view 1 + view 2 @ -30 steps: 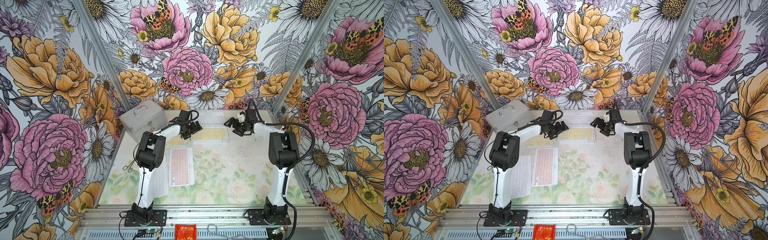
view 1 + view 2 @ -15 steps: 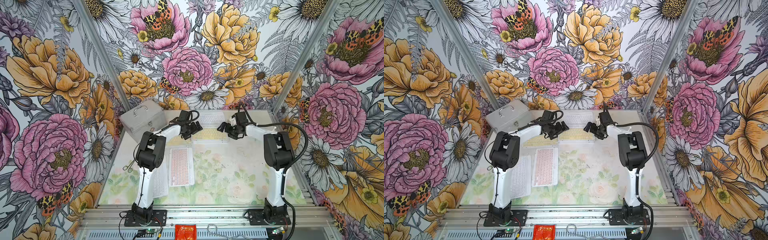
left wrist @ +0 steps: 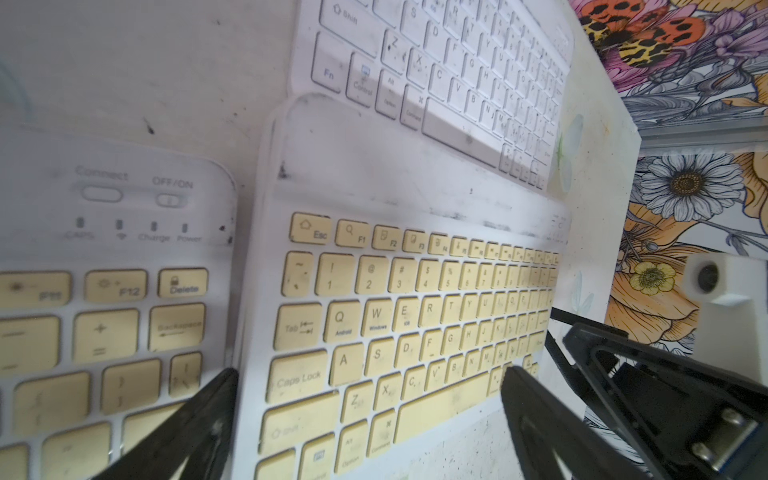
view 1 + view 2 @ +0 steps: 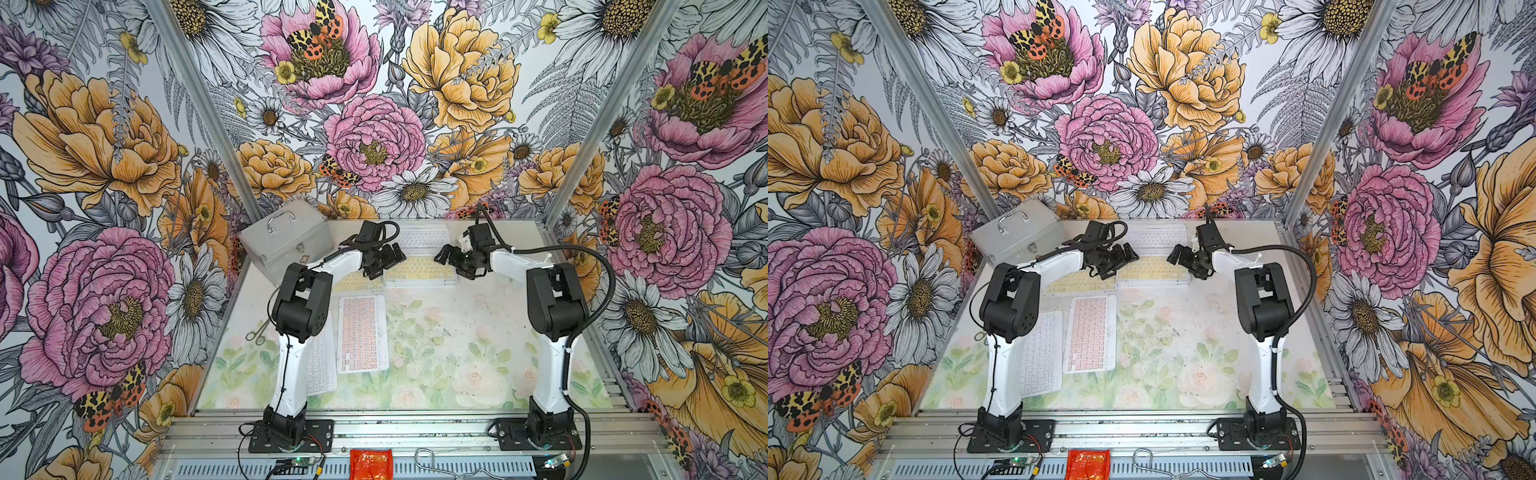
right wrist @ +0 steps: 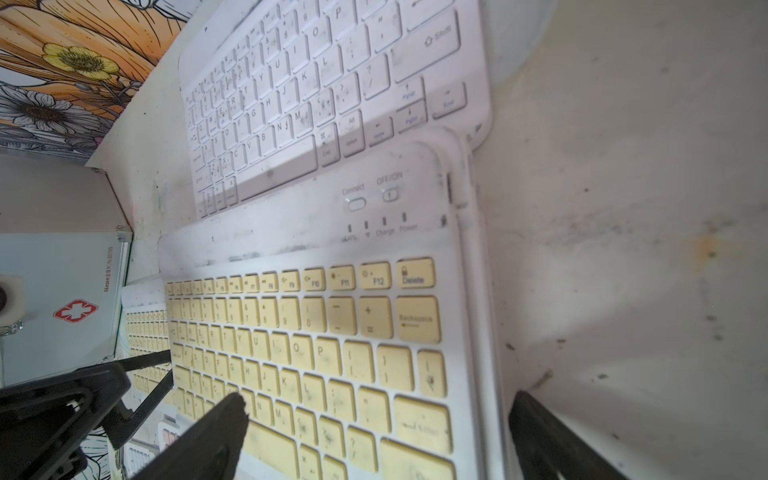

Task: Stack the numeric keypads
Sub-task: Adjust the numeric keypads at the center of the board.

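Keypads counted: five spots in both top views: two yellow-keyed, two white-keyed, one pink-keyed. All are thin, flat, white-framed rectangles.
Yellow stack: lies at the far middle of the table, between the two grippers. Layered white edges below its top board show more than one piece; how many cannot be told.
Second yellow keypad: just beside the stack's left end, partly under the left arm.
Far white keypad: at the table's far edge, with the stack's back edge overlapping it.
Pink keypad: left of centre, short side toward the robot.
Near white keypad: just beside the pink one, partly hidden by the left arm.
Top board's look: pale yellow keys from Esc to Delete, a Connect button and an OFF/ON switch on a grey-smudged frame.
Left gripper: jaws spread wide, holding nothing, at the stack's left end.
Right gripper: jaws spread wide, holding nothing, at the stack's right end.
Silver metal case: one, with a handle, in the far left corner.
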You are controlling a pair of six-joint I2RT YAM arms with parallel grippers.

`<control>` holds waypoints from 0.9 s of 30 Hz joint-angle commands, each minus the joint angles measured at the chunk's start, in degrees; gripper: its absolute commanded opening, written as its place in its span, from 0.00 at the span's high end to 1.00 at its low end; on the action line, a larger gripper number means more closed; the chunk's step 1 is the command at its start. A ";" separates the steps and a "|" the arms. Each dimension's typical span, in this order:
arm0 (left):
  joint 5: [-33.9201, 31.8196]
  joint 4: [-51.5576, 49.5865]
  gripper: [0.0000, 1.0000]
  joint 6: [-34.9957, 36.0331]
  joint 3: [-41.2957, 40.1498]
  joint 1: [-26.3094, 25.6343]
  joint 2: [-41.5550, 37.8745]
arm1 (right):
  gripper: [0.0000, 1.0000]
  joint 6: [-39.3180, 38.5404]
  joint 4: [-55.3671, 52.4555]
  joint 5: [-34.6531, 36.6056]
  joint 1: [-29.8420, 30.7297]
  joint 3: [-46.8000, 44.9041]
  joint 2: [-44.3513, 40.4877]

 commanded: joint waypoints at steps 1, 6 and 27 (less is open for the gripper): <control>-0.40 0.38 0.01 -0.87 1.57 -0.70 -1.63 | 0.00 0.64 -0.27 1.31 0.70 2.35 -1.15; -0.27 0.31 0.01 -0.75 1.24 -0.41 -2.29 | 0.00 0.45 -0.35 1.14 0.97 2.45 -1.53; 2.08 2.44 0.01 -0.49 -15.29 1.32 -15.35 | 0.00 -9.20 -8.26 15.49 1.86 -14.50 -17.33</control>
